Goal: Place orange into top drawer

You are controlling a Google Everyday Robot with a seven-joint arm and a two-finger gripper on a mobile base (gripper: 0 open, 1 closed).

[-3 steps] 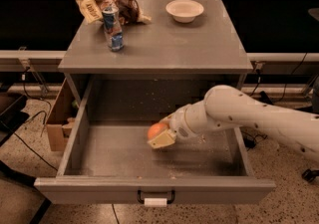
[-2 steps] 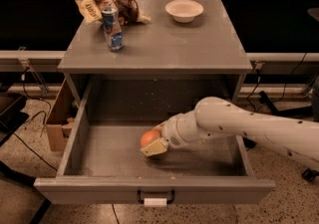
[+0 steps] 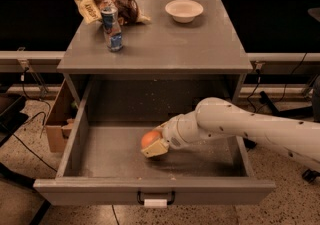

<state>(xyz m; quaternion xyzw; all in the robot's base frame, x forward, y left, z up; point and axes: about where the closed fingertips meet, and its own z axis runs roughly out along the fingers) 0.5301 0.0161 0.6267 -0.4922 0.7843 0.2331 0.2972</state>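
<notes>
**Orange down inside the drawer, release under way**

The gripper [image 3: 156,147] sits low inside the open top drawer [image 3: 74,141], close to the middle of its floor and a shade toward 9 o'clock. Its fingers are opening around the orange [image 3: 150,138], one pale pad showing under the fruit's 5 o'clock side. The arm [image 3: 240,124] reaches in from 3 o'clock, over the drawer's right wall.

A second ago the orange hung higher and further toward 3 o'clock. Since then it has travelled down and toward 9 o'clock, and over the last fraction of a second it has hardly shifted at all. The descent looks finished. Whether the fruit already touches the speckled floor I cannot tell, but it is at most just above it.

For the task, that leaves little: the carrying appears done, and what remains is to finish letting go and draw the arm back out toward 3 o'clock. A round fruit may roll once freed, though the drawer walls would contain it.

On the cabinet top [image 3: 165,49], the white bowl [image 3: 184,10] at 1 o'clock, the can [image 3: 112,29] at 10 o'clock and the snack bag [image 3: 120,6] at 11 o'clock stand where they were.
</notes>
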